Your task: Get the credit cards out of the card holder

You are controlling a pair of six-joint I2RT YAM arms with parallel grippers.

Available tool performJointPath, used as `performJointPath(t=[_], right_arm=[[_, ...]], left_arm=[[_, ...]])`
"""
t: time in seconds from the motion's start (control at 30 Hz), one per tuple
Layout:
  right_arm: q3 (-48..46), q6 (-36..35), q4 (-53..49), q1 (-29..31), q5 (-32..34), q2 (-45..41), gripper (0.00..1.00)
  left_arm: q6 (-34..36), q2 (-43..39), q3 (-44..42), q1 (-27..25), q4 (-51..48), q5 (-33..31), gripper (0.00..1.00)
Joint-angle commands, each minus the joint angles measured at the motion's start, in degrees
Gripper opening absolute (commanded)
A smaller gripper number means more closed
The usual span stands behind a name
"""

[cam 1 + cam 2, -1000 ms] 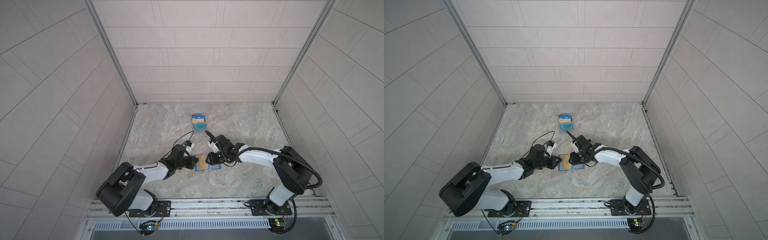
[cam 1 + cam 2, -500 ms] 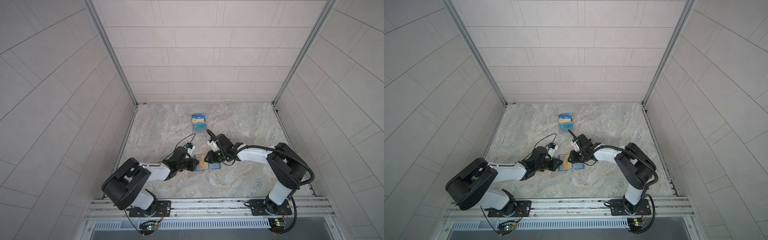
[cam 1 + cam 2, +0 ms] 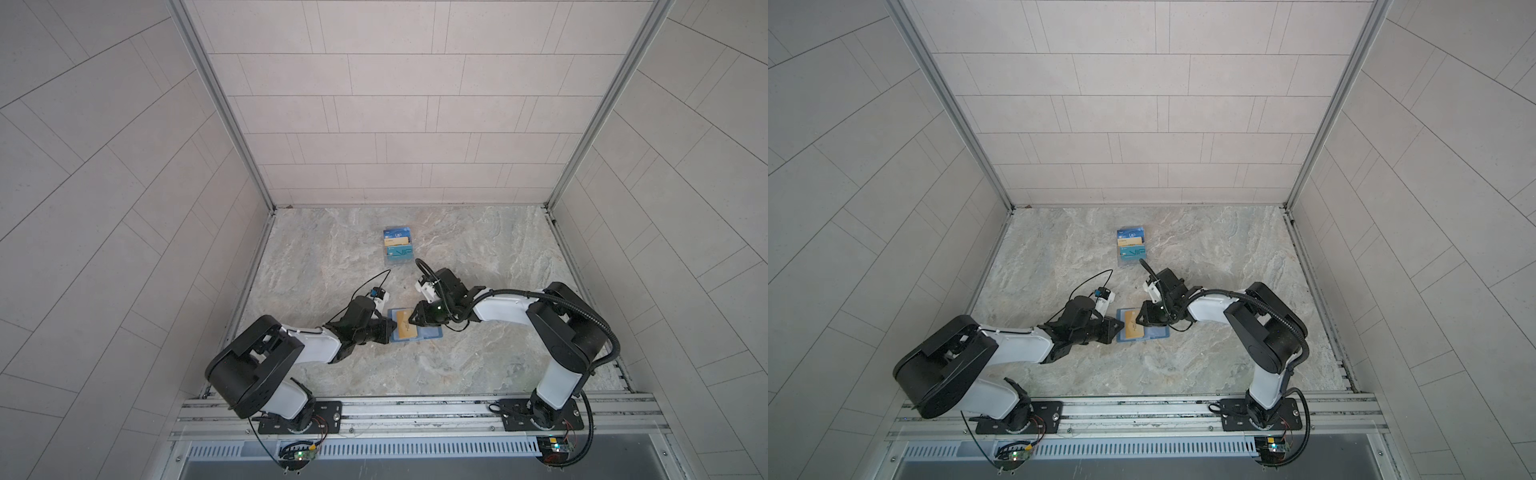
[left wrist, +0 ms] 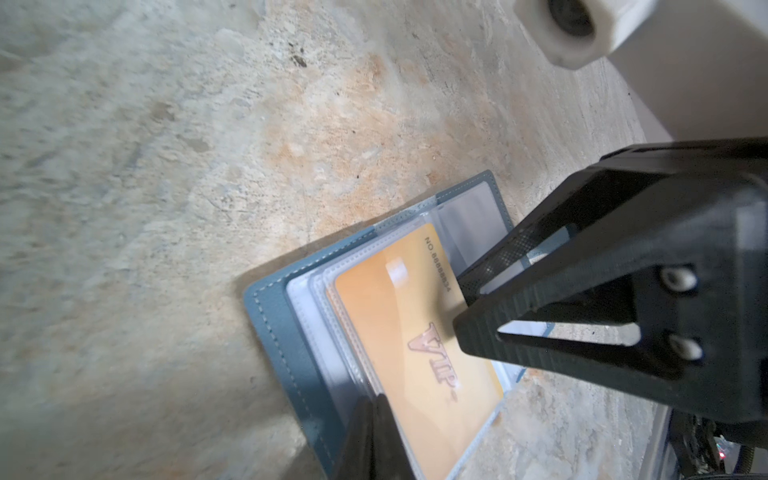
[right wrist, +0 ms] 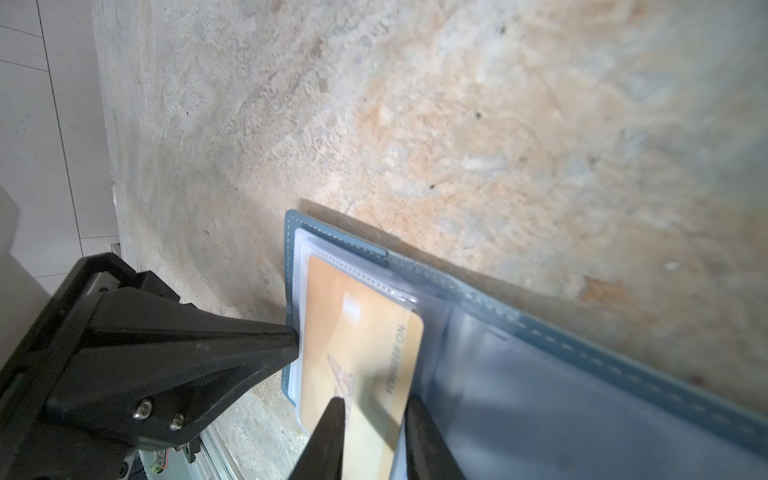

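Observation:
The card holder (image 3: 430, 332) (image 3: 1156, 332) lies open on the marble table, teal outside with clear sleeves inside (image 4: 286, 345) (image 5: 540, 324). A gold credit card (image 3: 406, 328) (image 3: 1133, 326) (image 4: 395, 324) (image 5: 353, 332) sits in the left half, its long edge sticking out of the sleeve. My left gripper (image 3: 392, 328) (image 3: 1119, 326) (image 4: 376, 405) (image 5: 295, 340) is shut, its tip pressing on the holder's left edge. My right gripper (image 3: 412, 320) (image 3: 1139, 320) (image 4: 461, 305) (image 5: 374, 411) stands narrowly open astride the card's free edge. One finger rests on the card, the other just past it. No bluish card shows in the holder.
A clear tiered stand (image 3: 397, 245) (image 3: 1131, 245) displaying cards stands behind the holder, toward the back wall. Tiled walls close in the table on three sides. The arms' mounting rail (image 3: 415, 409) runs along the front edge.
My right gripper's jaws have narrowed around the gold card's edge. My left arm has drawn closer and lower at the holder's left edge, gripper staying shut.

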Motion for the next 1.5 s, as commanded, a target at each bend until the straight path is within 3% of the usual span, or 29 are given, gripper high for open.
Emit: performJointPath(t=[0.0, 0.37, 0.9, 1.47], right_arm=[[-0.92, 1.31, 1.59, -0.23, -1.65, 0.57, 0.28], [-3.89, 0.05, 9.78, -2.59, -11.4, -2.52, 0.27], [-6.92, 3.79, 21.88, -3.61, -16.85, 0.49, 0.25], [-5.94, 0.99, 19.51, -6.87, -24.41, 1.61, 0.3]], left_arm=[[-0.23, 1.62, -0.79, -0.8, -1.03, -0.96, 0.06], [-0.14, 1.89, -0.79, -0.8, -1.53, -1.4, 0.07], [-0.33, 1.93, -0.47, -0.78, -2.21, -2.08, 0.08], [-0.49, 0.94, -0.27, -0.8, -3.53, -2.37, 0.09]])
